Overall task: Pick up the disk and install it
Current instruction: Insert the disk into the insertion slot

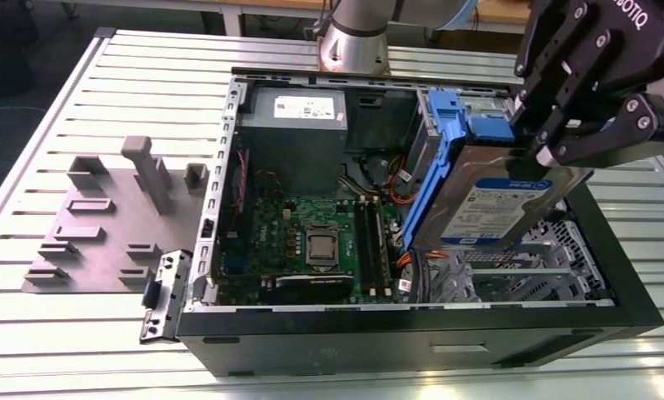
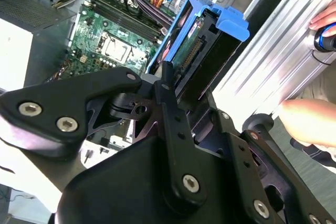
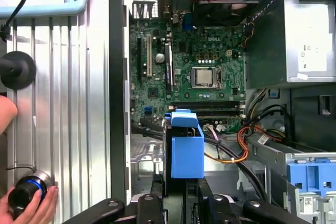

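The disk (image 1: 490, 208), a silver drive with a white-and-blue label and a blue plastic frame, hangs tilted on its edge above the open computer case (image 1: 421, 337), over the drive bay at the exterior view's right. My gripper (image 1: 541, 157) is shut on its upper end. In the second wrist view the disk (image 2: 207, 38) reaches out from the gripper (image 2: 186, 92) toward the case interior. The first wrist view looks down the disk's blue frame (image 3: 187, 148), clamped between the gripper's (image 3: 180, 186) black fingers (image 3: 157, 184), with the case floor and cables below it.
Inside the case lie a green motherboard (image 1: 309, 242), a grey power supply (image 1: 292, 125), orange cables, and a second blue-framed drive (image 1: 487, 127) in the bay. A grey fixture plate (image 1: 109, 217) sits on the slatted table. A person's hand (image 3: 26, 205) holds a small black-and-blue device beside the case.
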{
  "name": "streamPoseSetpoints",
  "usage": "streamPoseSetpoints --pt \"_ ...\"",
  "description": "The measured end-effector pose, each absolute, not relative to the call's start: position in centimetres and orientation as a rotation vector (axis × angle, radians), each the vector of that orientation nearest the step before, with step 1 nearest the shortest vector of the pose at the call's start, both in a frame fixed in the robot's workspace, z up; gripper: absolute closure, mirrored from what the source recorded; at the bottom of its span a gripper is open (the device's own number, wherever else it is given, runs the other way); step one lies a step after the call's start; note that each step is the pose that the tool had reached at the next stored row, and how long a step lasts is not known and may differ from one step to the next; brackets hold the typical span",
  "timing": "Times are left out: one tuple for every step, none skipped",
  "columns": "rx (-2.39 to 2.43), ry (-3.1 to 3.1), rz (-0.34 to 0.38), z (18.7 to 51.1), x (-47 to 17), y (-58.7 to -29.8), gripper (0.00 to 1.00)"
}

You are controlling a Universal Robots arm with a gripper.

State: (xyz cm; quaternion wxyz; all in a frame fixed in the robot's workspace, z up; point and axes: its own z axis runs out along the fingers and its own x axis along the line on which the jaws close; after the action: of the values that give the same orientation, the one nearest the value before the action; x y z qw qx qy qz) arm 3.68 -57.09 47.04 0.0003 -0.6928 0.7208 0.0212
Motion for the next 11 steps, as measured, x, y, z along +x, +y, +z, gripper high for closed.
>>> streamPoseSetpoints --pt "-2.176 2.264 0.067 47.0 3.7 -57.2 0.65" --pt "-2.176 2.264 0.067 46.9 3.8 -57.3 0.65" --pt "-2.176 2.264 0.067 46.9 3.9 -57.3 0.65" --pt "-2.176 2.264 0.067 46.8 4.1 -57.4 0.65" --pt "-2.176 2.264 0.067 46.8 4.2 -57.4 0.65" --pt "-2.176 2.264 0.067 46.7 4.4 -57.4 0.65" --pt "-2.176 2.264 0.067 46.7 4.6 -57.4 0.65" --pt "-2.176 2.264 0.067 46.7 4.9 -57.4 0.65" --pt "-2.176 2.264 0.067 46.7 5.1 -57.4 0.65" --pt "-2.176 2.264 0.067 46.6 5.3 -57.4 0.65" --pt "-2.176 2.264 0.067 46.6 5.6 -57.4 0.65"
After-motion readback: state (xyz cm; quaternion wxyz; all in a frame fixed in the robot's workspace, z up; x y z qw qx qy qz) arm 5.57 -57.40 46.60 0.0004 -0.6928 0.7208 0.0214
